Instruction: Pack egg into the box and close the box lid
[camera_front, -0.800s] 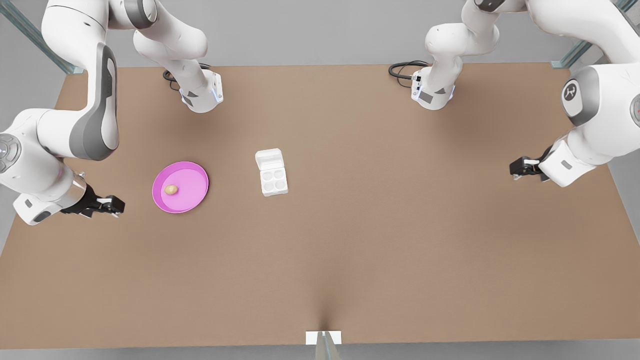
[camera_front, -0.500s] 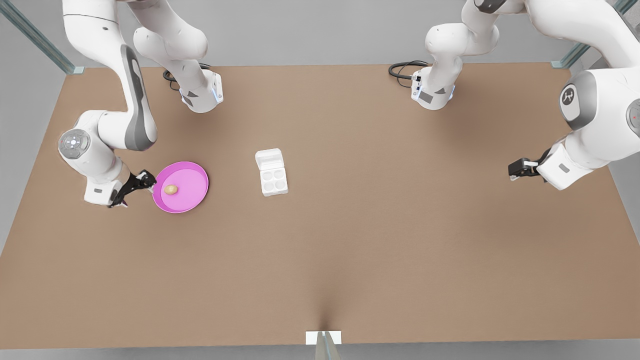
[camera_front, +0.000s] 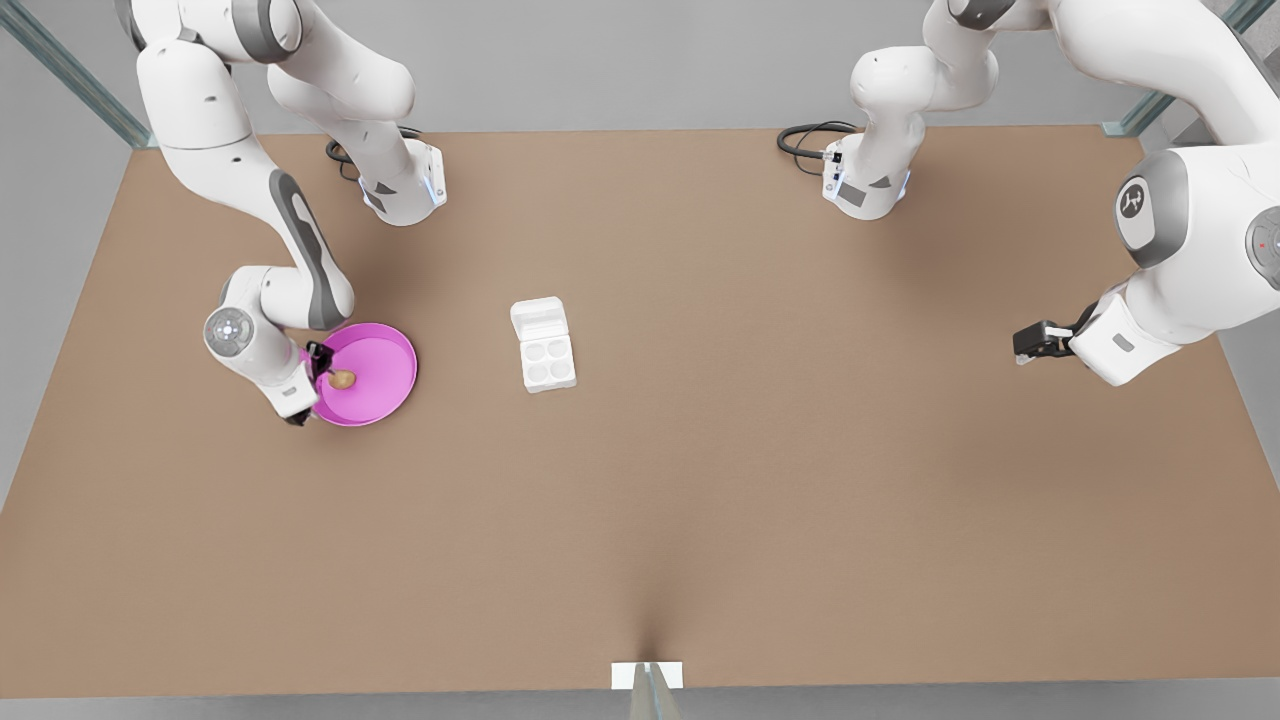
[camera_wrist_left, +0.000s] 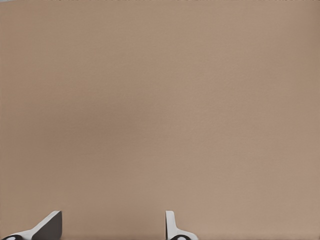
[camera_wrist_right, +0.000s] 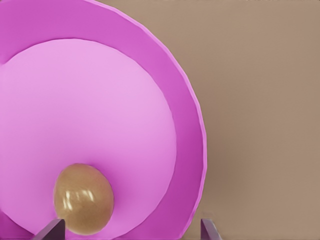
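My right gripper (camera_front: 322, 368) hangs over the round pink plate (camera_front: 385, 375), at the plate's edge nearest the front view's left side of the tabletop. Its two fingers stand apart and hold nothing. In the right wrist view the fingertips (camera_wrist_right: 54, 227) frame the small tan-brown oval egg (camera_wrist_right: 84, 198), which lies nearer one finger than the other; I cannot tell whether that finger touches it. The egg (camera_front: 342, 379) rests on the flat floor of the plate, off centre, towards the gripper.

My left gripper (camera_front: 1028, 342) waits above bare tabletop near the edge at the front view's right, well apart from every object. Its fingers (camera_wrist_left: 172, 227) are spread with nothing between them; the left wrist view shows plain brown tabletop (camera_wrist_left: 160, 110) beneath.

The small white egg carton (camera_front: 544, 345) sits near the middle of the brown tabletop (camera_front: 700, 480), between the plate and the left gripper but much closer to the plate. Its four round cups are unoccupied. The white rectangular flap with a raised panel (camera_front: 537, 318) is swung back, on the side of the tray towards the far edge, where the two arm bases are mounted.
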